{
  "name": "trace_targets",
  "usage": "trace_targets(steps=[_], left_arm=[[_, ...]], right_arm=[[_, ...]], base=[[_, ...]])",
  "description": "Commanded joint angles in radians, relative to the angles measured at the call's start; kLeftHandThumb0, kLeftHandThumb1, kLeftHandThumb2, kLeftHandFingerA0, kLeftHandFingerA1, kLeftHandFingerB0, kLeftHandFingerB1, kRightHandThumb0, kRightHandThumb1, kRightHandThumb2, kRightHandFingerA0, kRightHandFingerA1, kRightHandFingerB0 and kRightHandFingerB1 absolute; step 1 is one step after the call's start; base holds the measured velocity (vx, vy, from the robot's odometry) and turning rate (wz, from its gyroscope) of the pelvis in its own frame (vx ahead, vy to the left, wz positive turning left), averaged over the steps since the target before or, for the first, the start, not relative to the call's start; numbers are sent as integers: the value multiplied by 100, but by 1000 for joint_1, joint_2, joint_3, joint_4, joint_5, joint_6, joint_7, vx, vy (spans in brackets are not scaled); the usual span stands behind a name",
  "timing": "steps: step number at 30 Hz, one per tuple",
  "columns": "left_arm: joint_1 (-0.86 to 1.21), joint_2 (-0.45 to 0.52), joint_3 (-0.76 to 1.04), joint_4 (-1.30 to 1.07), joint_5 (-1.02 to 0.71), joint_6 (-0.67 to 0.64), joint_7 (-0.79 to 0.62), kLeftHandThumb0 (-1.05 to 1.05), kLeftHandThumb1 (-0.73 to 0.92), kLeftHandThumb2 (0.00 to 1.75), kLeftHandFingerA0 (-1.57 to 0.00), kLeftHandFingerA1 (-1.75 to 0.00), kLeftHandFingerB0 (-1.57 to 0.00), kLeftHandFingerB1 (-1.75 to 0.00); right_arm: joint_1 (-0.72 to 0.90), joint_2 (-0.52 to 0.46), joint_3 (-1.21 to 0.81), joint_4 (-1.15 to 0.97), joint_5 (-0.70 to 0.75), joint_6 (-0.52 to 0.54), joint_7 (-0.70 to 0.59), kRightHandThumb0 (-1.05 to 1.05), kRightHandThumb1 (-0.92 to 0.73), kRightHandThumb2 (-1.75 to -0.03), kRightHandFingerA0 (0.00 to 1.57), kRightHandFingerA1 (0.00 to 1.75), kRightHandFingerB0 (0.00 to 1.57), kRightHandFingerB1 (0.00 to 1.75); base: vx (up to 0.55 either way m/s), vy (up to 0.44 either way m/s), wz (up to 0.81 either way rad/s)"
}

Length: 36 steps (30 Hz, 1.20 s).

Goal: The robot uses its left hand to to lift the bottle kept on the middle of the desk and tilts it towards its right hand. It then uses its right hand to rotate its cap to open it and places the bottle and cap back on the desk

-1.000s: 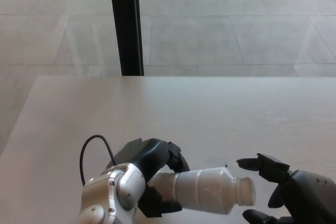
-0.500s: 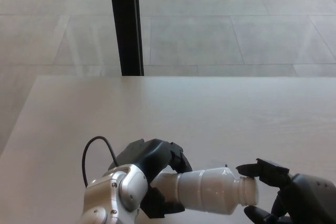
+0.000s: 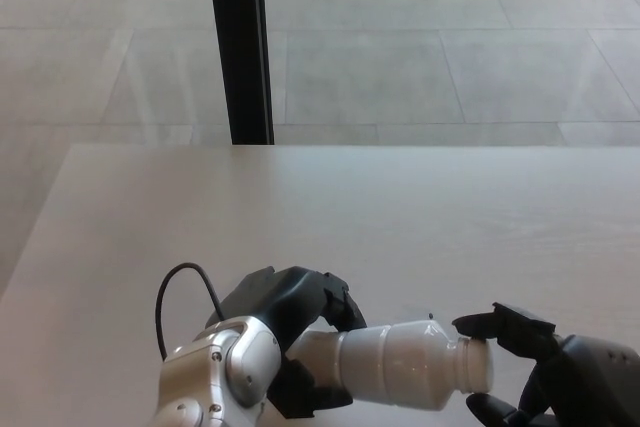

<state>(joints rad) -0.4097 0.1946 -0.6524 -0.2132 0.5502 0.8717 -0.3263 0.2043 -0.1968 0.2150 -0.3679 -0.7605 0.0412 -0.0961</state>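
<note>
Left hand clamps the bottle, held sideways above the desk at 6 o'clock, cap end toward 3 o'clock. Right hand, cut off by the frame's corner, touches the cap; its grip cannot be judged.

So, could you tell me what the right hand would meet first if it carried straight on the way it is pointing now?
The bottle's cap end: the right hand points left at it, its upper finger seemingly already touching. The left hand holds the bottle tilted.
</note>
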Motion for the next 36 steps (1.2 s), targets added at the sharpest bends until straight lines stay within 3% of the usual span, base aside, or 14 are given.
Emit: trace_targets(steps=[1, 7, 9, 11, 14, 17, 21, 26, 28, 29, 31, 32, 33, 36], left_arm=[[20, 1, 10, 1, 16, -20, 18, -29, 48, 109, -85, -161, -87, -93], [8, 3, 2, 6, 22, -11, 8, -29, 48, 98, -82, -161, -84, -87], [12, 0, 3, 13, 19, -20, 16, -30, 46, 105, -83, -162, -86, -84], [14, -2, 4, 14, 18, -20, 17, -30, 46, 105, -83, -162, -86, -84], [10, -6, 3, 5, 22, -6, 13, -29, 52, 91, -80, -152, -81, -79], [4, 5, -7, 8, 28, -20, 7, -27, 53, 91, -81, -148, -81, -74], [6, -7, 1, 16, 25, -8, 11, -29, 49, 99, -81, -156, -87, -85], [6, -8, 5, 16, 26, -10, 7, -28, 52, 93, -81, -145, -81, -75], [15, -12, 12, 11, 20, -20, 12, -29, 48, 98, -83, -156, -85, -83], [16, -15, 14, 10, 20, -13, 12, -32, 52, 93, -79, -140, -78, -76], [18, -11, 10, 7, 21, -11, 5, -29, 51, 92, -80, -150, -82, -81], [15, -5, 7, 9, 21, -17, -1, -31, 52, 97, -78, -149, -85, -83], [15, 2, 2, 13, 20, -30, -4, -28, 52, 95, -81, -154, -85, -83], [17, 3, -1, 15, 19, -27, -8, -30, 54, 93, -78, -154, -84, -80]], right_arm=[[2, -2, -25, 9, 48, -61, -45, -27, -62, -68, 112, 111, 70, 76], [-31, -40, -54, 47, 143, -175, -22, -25, -57, -71, 112, 125, 71, 81], [-40, -46, -52, 56, 131, -192, -33, -23, -53, -75, 107, 148, 75, 82], [-42, -48, -52, 56, 134, -197, -28, -23, -53, -75, 107, 148, 75, 82], [-46, -64, -47, 66, 118, -223, -37, -27, -56, -69, 96, 167, 82, 82], [-42, -68, -48, 67, 110, -236, -47, -28, -57, -69, 94, 168, 80, 83], [-37, -69, -55, 77, 120, -270, -69, -29, -54, -70, 98, 145, 80, 83], [-50, -69, -66, 133, 91, -369, -180, -27, -52, -69, 98, 147, 80, 82], [-88, -110, -61, 214, 3, -518, -353, -30, -53, -69, 91, 157, 77, 85], [-111, -130, -53, 250, -34, -570, -418, -32, -54, -70, 90, 159, 75, 88], [-152, -179, -32, 293, -119, -633, -527, -32, -57, -70, 91, 161, 73, 91], [-170, -193, -26, 308, -142, -652, -560, -36, -42, -92, 118, 130, 76, 89], [-199, -213, -19, 329, -170, -682, -614, -34, -56, -68, 93, 159, 75, 92], [-256, -245, -10, 344, -214, -721, -690, -38, -58, -70, 94, 149, 76, 95]], base=[[0, 0, 0], [0, 0, 0], [0, 0, 0], [0, 0, 0], [0, 0, 0], [0, 0, 0], [0, 0, 0], [0, 0, 0], [0, 0, 0], [0, 0, 0], [0, 0, 0], [0, 0, 0], [0, 0, 0], [0, 0, 0]])
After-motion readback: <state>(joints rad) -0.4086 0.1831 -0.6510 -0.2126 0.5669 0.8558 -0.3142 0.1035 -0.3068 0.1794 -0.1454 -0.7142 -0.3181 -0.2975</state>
